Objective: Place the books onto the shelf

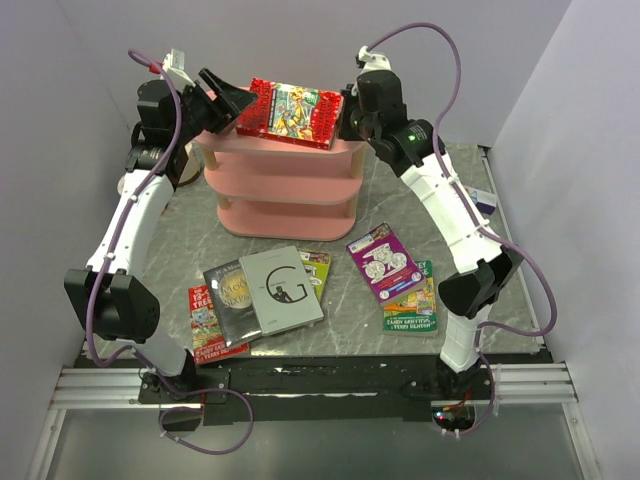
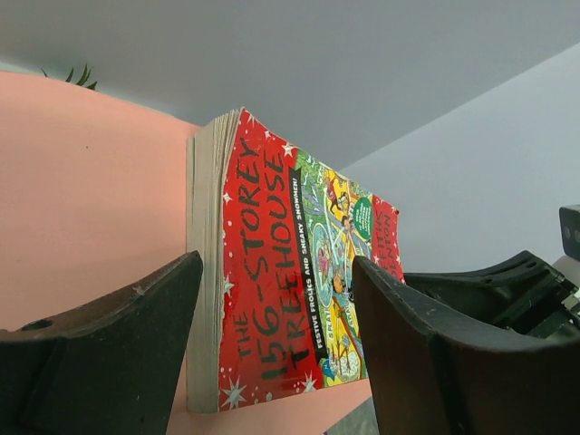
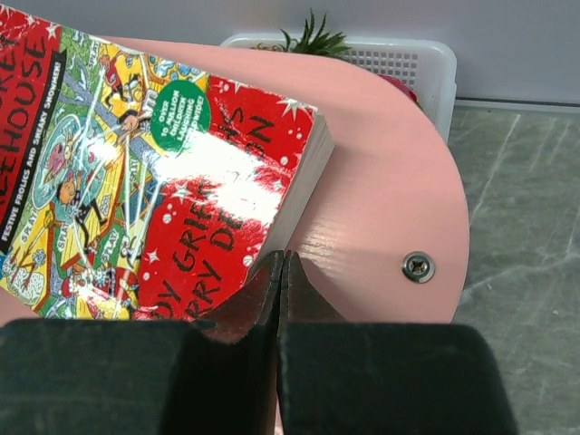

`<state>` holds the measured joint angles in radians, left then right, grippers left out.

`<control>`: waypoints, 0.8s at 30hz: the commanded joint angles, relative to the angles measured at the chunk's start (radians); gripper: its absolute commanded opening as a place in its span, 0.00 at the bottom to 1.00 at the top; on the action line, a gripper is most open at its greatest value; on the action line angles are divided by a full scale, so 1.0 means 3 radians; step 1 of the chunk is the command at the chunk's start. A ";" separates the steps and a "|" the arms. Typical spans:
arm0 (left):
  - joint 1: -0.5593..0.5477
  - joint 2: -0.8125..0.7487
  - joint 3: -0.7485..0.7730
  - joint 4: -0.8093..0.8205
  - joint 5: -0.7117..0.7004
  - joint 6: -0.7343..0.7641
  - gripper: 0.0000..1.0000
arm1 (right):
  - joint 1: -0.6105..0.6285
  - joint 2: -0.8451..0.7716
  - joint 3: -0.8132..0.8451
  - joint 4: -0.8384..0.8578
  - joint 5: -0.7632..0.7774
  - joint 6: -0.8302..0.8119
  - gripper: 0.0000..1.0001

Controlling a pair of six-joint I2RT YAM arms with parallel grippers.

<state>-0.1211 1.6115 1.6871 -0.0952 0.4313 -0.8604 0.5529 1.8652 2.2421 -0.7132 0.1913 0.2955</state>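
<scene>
A red cartoon-cover book (image 1: pixel 292 110) lies flat on the top board of the pink shelf (image 1: pixel 285 190). My left gripper (image 1: pixel 222 105) hovers open at the book's left end. In the left wrist view its fingers (image 2: pixel 118 335) frame the red book (image 2: pixel 272 263) on the shelf top (image 2: pixel 91 208) without touching it. My right gripper (image 1: pixel 348 118) is shut at the book's right end. In the right wrist view its tips (image 3: pixel 285 256) rest against the page edge of the red book (image 3: pixel 136 181) over the board (image 3: pixel 381 199). Several more books lie on the table: grey "G" (image 1: pixel 282 290), dark (image 1: pixel 232 297), purple (image 1: pixel 384 261), green (image 1: pixel 412 305).
A white basket with a small plant (image 3: pixel 399 54) stands behind the shelf. A small white-and-blue box (image 1: pixel 483 198) lies at the table's right edge. Another red book (image 1: pixel 205 322) pokes out under the dark one. Walls close in on three sides.
</scene>
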 commanded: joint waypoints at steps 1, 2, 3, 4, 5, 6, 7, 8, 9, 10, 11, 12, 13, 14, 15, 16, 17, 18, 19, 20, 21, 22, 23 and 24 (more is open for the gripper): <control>-0.0016 -0.0115 -0.0045 -0.0020 0.0015 -0.0001 0.74 | -0.0089 0.0031 0.0135 0.0102 -0.0172 0.0094 0.00; -0.0016 -0.0131 -0.0060 -0.0025 0.0010 0.0000 0.74 | -0.0104 0.0016 0.0125 0.0132 -0.0183 0.0089 0.00; -0.0005 -0.0141 -0.0070 -0.0035 0.0010 0.0000 0.74 | -0.0110 0.0016 0.0109 0.0153 -0.0193 0.0094 0.00; -0.0005 -0.0166 -0.0076 -0.0030 0.0015 -0.0006 0.74 | -0.0115 0.0021 0.0109 0.0168 -0.0233 0.0094 0.00; -0.0005 -0.0182 -0.0091 -0.0020 0.0010 -0.0021 0.74 | -0.0115 0.0051 0.0140 0.0168 -0.0254 0.0089 0.00; -0.0005 -0.0202 -0.0142 0.0005 0.0010 -0.0036 0.74 | -0.0120 0.0072 0.0175 0.0163 -0.0280 0.0094 0.00; -0.0005 -0.0243 -0.0173 0.0026 0.0004 -0.0051 0.74 | -0.0115 0.0097 0.0221 0.0153 -0.0295 0.0094 0.00; -0.0005 -0.0263 -0.0198 0.0051 -0.0006 -0.0062 0.74 | -0.0120 0.0133 0.0237 0.0158 -0.0346 0.0094 0.00; -0.0005 -0.0274 -0.0219 0.0051 -0.0021 -0.0067 0.74 | -0.0125 0.0138 0.0242 0.0178 -0.0377 0.0099 0.00; -0.0005 -0.0299 -0.0219 0.0041 -0.0026 -0.0062 0.74 | -0.0125 0.0154 0.0237 0.0184 -0.0407 0.0109 0.00; -0.0005 -0.0310 -0.0219 0.0021 -0.0036 -0.0047 0.74 | -0.0125 0.0169 0.0242 0.0189 -0.0463 0.0125 0.00; -0.0005 -0.0330 -0.0234 0.0000 -0.0062 -0.0036 0.73 | -0.0125 0.0179 0.0247 0.0194 -0.0484 0.0155 0.00; -0.0005 -0.0371 -0.0254 0.0000 -0.0077 -0.0031 0.74 | -0.0125 0.0189 0.0257 0.0194 -0.0494 0.0160 0.00; -0.0005 -0.0396 -0.0280 0.0015 -0.0098 -0.0031 0.74 | -0.0125 0.0195 0.0258 0.0194 -0.0489 0.0171 0.00; 0.0000 -0.0412 -0.0311 0.0026 -0.0108 -0.0021 0.74 | -0.0130 0.0195 0.0263 0.0199 -0.0454 0.0181 0.00; 0.0005 -0.0432 -0.0311 0.0006 -0.0154 -0.0011 0.75 | -0.0130 0.0190 0.0253 0.0209 -0.0444 0.0186 0.00; 0.0000 -0.0427 -0.0291 -0.0025 -0.0174 0.0025 0.76 | -0.0140 0.0174 0.0247 0.0214 -0.0438 0.0186 0.00; 0.0015 -0.0422 -0.0235 -0.0091 -0.0200 0.0045 0.76 | -0.0146 0.0164 0.0247 0.0214 -0.0423 0.0191 0.00; 0.0020 -0.0417 -0.0209 -0.0127 -0.0230 0.0061 0.77 | -0.0161 0.0159 0.0232 0.0209 -0.0423 0.0196 0.00; 0.0030 -0.0412 -0.0193 -0.0138 -0.0246 0.0081 0.77 | -0.0181 0.0118 0.0222 0.0209 -0.0413 0.0206 0.00; 0.0056 -0.0417 -0.0153 -0.0158 -0.0271 0.0091 0.79 | -0.0197 0.0093 0.0201 0.0204 -0.0362 0.0217 0.00; 0.0066 -0.0437 -0.0132 -0.0254 -0.0317 0.0107 0.80 | -0.0212 0.0062 0.0141 0.0219 -0.0331 0.0227 0.00; 0.0086 -0.0448 -0.0086 -0.0301 -0.0475 0.0117 0.81 | -0.0253 -0.0024 0.0094 0.0235 -0.0306 0.0257 0.02; 0.0132 -0.0468 -0.0056 -0.0382 -0.0583 0.0122 0.83 | -0.0268 -0.0076 0.0048 0.0250 -0.0275 0.0273 0.04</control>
<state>-0.1131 1.5154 1.6096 -0.1360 0.3641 -0.8501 0.5014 1.9079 2.2753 -0.6788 0.0845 0.3504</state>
